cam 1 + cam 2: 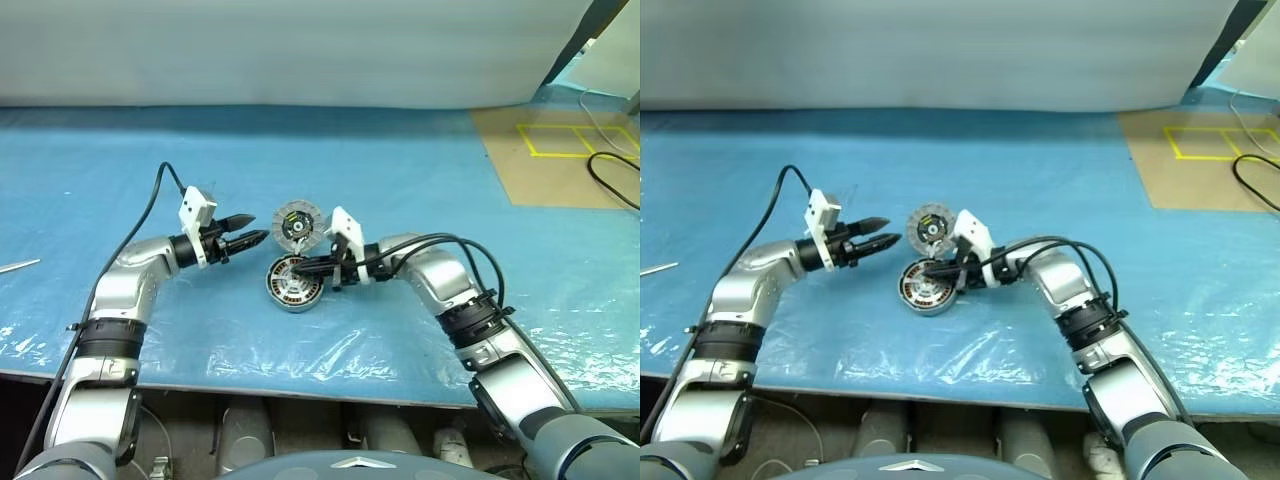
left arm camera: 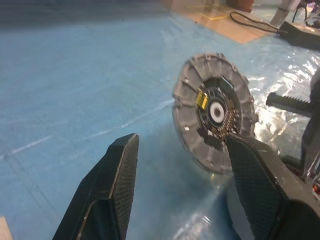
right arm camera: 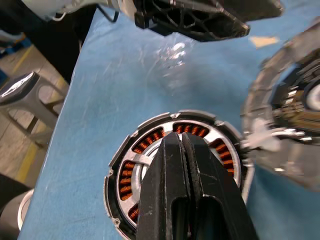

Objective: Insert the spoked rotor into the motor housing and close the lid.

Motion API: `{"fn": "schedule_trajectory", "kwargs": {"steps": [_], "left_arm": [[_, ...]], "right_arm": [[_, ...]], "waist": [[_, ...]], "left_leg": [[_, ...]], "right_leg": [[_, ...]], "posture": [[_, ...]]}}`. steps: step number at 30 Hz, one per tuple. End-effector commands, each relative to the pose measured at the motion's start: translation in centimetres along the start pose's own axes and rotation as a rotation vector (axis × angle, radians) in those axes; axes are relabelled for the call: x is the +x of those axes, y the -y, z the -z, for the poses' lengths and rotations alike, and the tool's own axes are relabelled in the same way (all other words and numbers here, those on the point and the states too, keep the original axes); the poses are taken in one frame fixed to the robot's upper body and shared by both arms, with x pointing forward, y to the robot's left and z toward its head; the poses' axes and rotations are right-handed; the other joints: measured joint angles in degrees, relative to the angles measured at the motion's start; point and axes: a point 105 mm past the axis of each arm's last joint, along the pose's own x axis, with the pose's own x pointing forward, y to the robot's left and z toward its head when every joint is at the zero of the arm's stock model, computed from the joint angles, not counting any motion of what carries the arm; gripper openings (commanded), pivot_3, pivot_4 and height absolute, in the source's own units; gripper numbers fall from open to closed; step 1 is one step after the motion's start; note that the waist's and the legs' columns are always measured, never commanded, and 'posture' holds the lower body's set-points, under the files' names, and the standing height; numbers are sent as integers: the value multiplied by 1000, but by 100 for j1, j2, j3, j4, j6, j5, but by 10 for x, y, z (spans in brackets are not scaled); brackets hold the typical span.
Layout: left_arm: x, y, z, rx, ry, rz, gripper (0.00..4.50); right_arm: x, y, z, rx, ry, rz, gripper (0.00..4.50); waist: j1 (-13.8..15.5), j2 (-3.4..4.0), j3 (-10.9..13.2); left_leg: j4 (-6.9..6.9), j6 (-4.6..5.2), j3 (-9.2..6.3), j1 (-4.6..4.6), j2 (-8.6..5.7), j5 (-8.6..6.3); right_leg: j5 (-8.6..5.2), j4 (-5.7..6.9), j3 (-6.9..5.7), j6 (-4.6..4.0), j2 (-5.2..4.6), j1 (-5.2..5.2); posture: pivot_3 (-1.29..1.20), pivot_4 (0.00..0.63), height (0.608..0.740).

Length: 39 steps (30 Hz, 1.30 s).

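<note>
Housing (image 1: 293,283) lid (image 1: 296,226) still up; left claw (image 1: 244,232) spread near it, right claw (image 3: 186,150) clenched empty over windings. Closing remains.

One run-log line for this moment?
lid upright, open | left tool open beside lid | right tool shut over motor housing

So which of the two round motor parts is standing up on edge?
The lid, the ribbed disc with the dark centre, stands up on edge, facing the open left gripper. The motor housing with copper windings lies flat.
</note>
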Motion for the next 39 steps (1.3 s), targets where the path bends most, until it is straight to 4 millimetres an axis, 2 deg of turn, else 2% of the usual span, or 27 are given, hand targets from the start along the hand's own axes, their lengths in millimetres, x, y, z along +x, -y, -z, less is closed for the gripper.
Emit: {"fn": "schedule_trajectory", "kwargs": {"steps": [1, 5, 8, 9, 14, 17, 22, 27, 29, 39], "left_arm": [[5, -9, -6, -12, 24, 17, 2496], [13, -20, -2, -34, 12, 11, 1259], [21, -26, -3, -50, 5, 20, 230], [25, -28, -4, -53, 5, 17, 37], [47, -27, -6, -77, -7, 35, 37], [63, -14, -7, -123, -21, 111, 37], [83, 5, -4, -78, -79, 203, 37], [88, 8, -1, -40, -121, 216, 37], [91, 10, -7, -32, -109, 235, 37], [98, 47, -30, 20, -91, 527, 37]], "right_arm": [[-25, -11, -31, -66, 78, 8, 0], [-47, -22, -33, -54, 83, 45, 0], [-60, -27, -24, -29, 63, 95, 0], [-63, -29, -22, -20, 59, 106, 0], [-73, -37, -12, 28, 42, 154, 0], [-75, -42, -7, 71, 45, 163, 0], [-78, -52, -2, 76, 7, 166, 0], [-81, -57, 1, 81, -21, 181, 0], [-82, -59, 2, 88, -26, 191, 0], [-84, -57, 3, 87, -41, 211, 0]], "waist": [[12, 0, 0], [51, -1, 0], [96, -2, 1], [124, -2, 1], [174, -3, 2], [192, -6, 3], [177, -7, 4], [167, -8, 5], [173, -8, 5], [203, -9, 5]], "left_leg": [[-2, 0, 0, 1, -1, 0], [-18, 0, -3, 3, -1, 0], [-20, -1, -5, 0, 0, 0], [-20, -1, -6, 0, -1, 0], [-17, -2, -7, -1, -5, 0], [-16, -2, -10, -3, -9, 0], [-20, -2, -11, -10, -10, 0], [-26, -2, -14, -13, -10, 0], [-27, -2, -15, -14, -10, 0], [-25, -2, -18, -27, -15, 0]], "right_leg": [[1, 2, 0, 1, 0, 0], [12, -3, -1, 20, 3, 0], [12, -8, -4, 21, 4, 0], [12, -9, -3, 21, 3, 0], [13, -13, -1, 22, 1, 3], [17, -21, 0, 29, -1, 7], [23, -35, 2, 39, -1, 7], [27, -41, 1, 47, 0, 8], [31, -48, 1, 52, 0, 8], [38, -65, 1, 64, -5, 10]], "posture": [[0, 150, 740], [0, 150, 740], [0, 150, 740], [0, 150, 740], [0, 150, 740], [0, 150, 740], [0, 150, 740], [0, 150, 740], [0, 150, 740], [0, 150, 740]]}}
